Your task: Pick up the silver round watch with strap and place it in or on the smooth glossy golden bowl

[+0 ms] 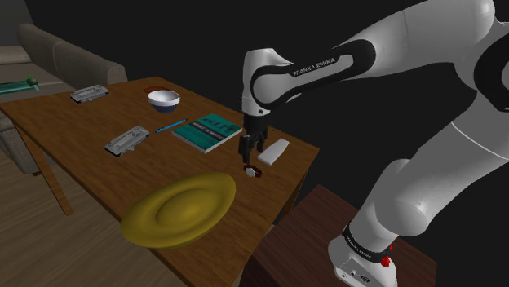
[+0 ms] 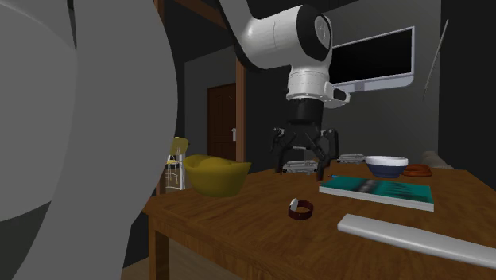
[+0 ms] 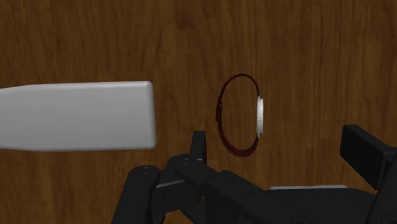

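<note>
- While the gripper (image 2: 300, 165) hangs just above the bench (image 1: 77, 130) with its fingers (image 2: 280, 163) spread and nothing between them, the step in hand is the approach and grasp of the watch (image 3: 259, 118); it lies on the bare wood just below and ahead of the fingertips, untouched.
- From the wrist view, the watch sits closer to one of the fingers than to the other; I would shift the gripper sideways until the strap loop is centred before going down.
- Its strap rests edge-down, the loop open upward and the pale round face standing at one side; the fingers look lined up to close on the face and the strap opposite it, which seems the firmest pairing; the strap will likely give, so close fully but gently.
- Just beside the watch, on the nearer finger's side, lies a white flat block (image 3: 76, 116); that finger should come down in the gap between them without nudging either.
- Go low enough to catch the loop at mid-height; a shallow pinch could flick it away.
- Toward the shoulder view's lower left, apart from the watch, sits the golden bowl (image 1: 181, 210) near the bench's edge; lift above its rim before carrying across.
</note>
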